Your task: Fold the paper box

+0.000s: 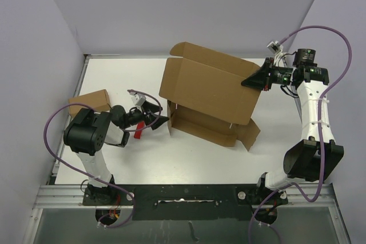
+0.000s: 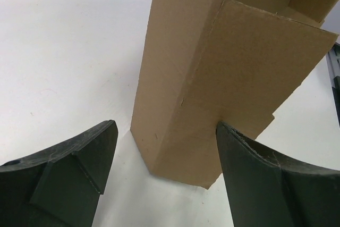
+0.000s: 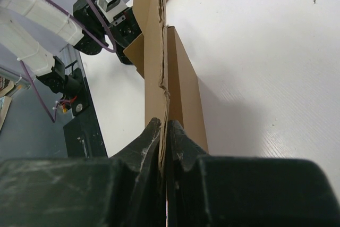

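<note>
The paper box sits mid-table, its big brown panel lifted upright over the base tray, whose low side flaps stand up. My right gripper is shut on the panel's right edge; in the right wrist view the fingers pinch the thin cardboard edge. My left gripper is open at the box's left end. In the left wrist view the box's corner stands between and just ahead of the spread fingers. Whether the right fingertip touches the flap I cannot tell.
A much smaller brown cardboard box lies at the far left by the left arm. A small red block lies under the left wrist. Lilac walls close the back and sides. A black rail runs along the near edge.
</note>
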Tool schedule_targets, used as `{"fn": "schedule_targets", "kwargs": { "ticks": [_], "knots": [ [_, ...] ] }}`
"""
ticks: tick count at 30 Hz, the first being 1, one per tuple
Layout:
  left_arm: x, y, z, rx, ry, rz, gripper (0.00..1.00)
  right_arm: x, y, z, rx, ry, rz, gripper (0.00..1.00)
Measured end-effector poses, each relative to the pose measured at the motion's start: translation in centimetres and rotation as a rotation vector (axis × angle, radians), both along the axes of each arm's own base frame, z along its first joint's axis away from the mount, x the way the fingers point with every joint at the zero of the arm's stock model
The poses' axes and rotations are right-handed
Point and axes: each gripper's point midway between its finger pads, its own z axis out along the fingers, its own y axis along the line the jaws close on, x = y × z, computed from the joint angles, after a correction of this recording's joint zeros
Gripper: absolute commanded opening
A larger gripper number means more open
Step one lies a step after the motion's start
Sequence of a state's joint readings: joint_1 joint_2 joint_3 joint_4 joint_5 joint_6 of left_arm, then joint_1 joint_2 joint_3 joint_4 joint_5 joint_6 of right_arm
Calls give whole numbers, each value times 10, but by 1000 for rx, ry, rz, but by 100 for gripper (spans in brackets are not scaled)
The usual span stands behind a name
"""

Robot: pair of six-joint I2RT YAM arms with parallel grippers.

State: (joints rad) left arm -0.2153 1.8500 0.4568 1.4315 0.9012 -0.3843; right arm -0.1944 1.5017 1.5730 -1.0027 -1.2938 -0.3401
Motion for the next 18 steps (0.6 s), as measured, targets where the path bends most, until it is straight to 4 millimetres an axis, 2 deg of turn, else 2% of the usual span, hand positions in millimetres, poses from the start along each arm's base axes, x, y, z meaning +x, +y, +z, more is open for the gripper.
{"fn": "schedule_targets", "kwargs": {
  "ticks": [10,18],
  "knots": [
    [4,-13,2,19,-58,9,78,-1,4,0,1,-1,10,0],
    [18,-16,-5,76,-93,76,79,0,6,1,0,-6,18,0]
  ]
}}
